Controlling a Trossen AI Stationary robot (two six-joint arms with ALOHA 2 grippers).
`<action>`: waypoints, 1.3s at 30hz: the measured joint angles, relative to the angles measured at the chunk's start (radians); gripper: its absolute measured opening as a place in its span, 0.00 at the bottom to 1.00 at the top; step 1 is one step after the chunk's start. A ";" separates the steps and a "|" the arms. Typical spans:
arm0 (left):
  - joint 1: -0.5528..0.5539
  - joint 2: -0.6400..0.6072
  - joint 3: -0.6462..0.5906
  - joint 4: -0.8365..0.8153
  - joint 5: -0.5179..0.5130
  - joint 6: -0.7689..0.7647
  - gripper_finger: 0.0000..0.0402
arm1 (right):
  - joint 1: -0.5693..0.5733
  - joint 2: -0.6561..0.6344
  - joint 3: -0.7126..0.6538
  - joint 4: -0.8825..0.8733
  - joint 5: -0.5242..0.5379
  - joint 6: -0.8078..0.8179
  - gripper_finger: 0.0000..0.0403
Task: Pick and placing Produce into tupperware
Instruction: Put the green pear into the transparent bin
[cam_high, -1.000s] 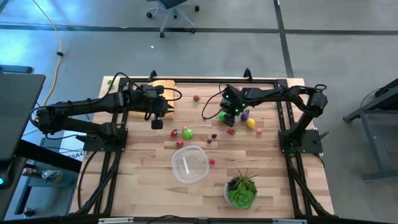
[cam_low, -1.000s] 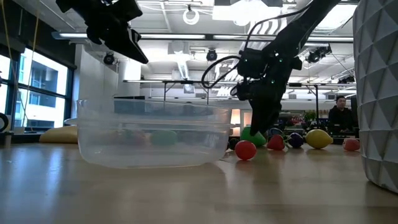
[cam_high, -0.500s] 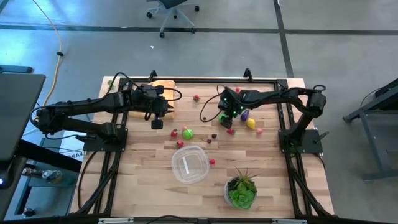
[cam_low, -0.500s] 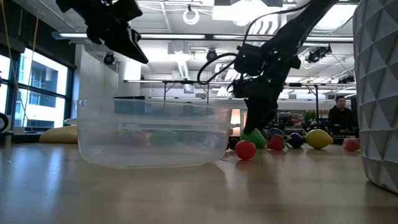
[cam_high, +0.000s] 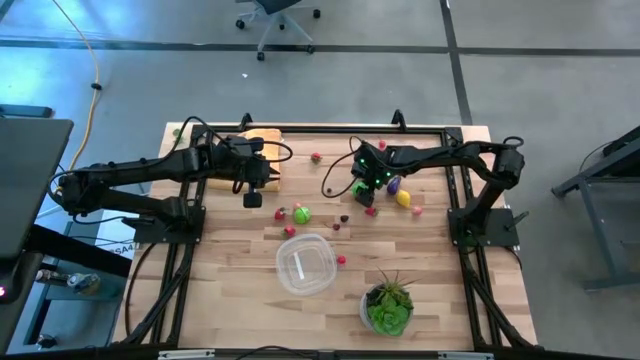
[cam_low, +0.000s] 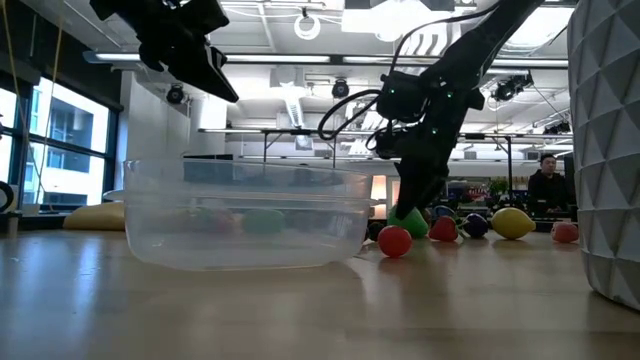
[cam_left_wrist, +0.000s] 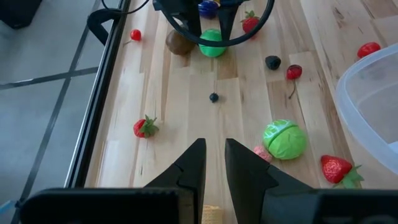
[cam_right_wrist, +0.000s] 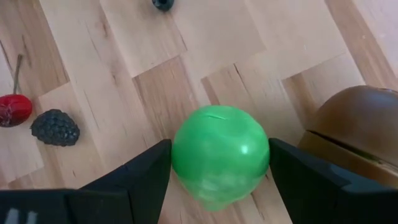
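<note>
Tupperware (cam_high: 305, 265) looks empty, well clear of both grippers; all produce is on the table. Right gripper (cam_right_wrist: 219, 163) is down, fingers apart, straddling the green ball (cam_right_wrist: 220, 155); contact unclear. Brown piece (cam_right_wrist: 351, 127) just beside, cut off. Left gripper (cam_left_wrist: 211, 163) hangs raised, fingers nearly together, empty.

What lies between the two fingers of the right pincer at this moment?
A bright green ball-shaped fruit sits between the open right pincer's fingers, on the wooden table. The right wrist view shows this best; a brown fruit lies just beside.
</note>
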 joint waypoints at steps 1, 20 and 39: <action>0.000 0.000 0.000 0.000 0.000 0.000 0.13 | 0.000 0.000 0.000 0.003 0.003 0.001 0.64; 0.000 0.000 0.000 0.000 0.000 0.000 0.13 | 0.057 0.076 0.021 0.010 0.088 0.036 0.64; 0.000 0.000 0.000 0.000 0.000 0.000 0.13 | 0.056 0.076 0.023 0.008 0.104 0.037 0.52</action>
